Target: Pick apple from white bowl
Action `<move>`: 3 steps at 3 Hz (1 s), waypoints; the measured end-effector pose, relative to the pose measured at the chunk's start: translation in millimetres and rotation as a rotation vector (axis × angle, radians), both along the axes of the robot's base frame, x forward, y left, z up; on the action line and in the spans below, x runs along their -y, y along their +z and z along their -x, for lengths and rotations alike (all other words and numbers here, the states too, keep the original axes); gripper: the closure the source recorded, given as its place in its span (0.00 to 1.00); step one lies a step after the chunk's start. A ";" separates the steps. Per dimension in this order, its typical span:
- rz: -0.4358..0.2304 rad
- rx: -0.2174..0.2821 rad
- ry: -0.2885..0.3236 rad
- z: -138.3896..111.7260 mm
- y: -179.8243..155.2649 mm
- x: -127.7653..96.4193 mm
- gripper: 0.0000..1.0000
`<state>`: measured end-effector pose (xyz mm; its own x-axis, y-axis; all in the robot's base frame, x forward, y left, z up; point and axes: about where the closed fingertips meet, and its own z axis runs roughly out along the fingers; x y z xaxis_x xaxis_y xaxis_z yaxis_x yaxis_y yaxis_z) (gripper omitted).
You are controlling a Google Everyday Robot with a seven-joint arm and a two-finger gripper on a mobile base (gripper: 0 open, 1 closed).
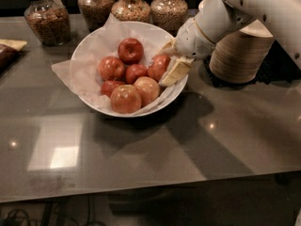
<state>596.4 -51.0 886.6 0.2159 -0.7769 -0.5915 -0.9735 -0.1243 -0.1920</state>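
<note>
The white bowl (123, 113) on the tabletop (141, 154) holds paper (91, 46) and other apples (125, 99); the tool (165, 64), fingers apart, straddles the apple (158, 68) by the right rim.

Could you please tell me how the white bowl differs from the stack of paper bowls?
The white bowl is glossy white; the stack of paper bowls is beige. The white bowl is one wide dish; the stack is many narrower bowls nested. The white bowl holds apples, with the claw inside its right rim beside the apple; the stack shows none. Both are round.
</note>
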 end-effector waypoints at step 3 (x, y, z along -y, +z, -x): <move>-0.017 -0.011 -0.003 -5.5 0.5 0.5 1.00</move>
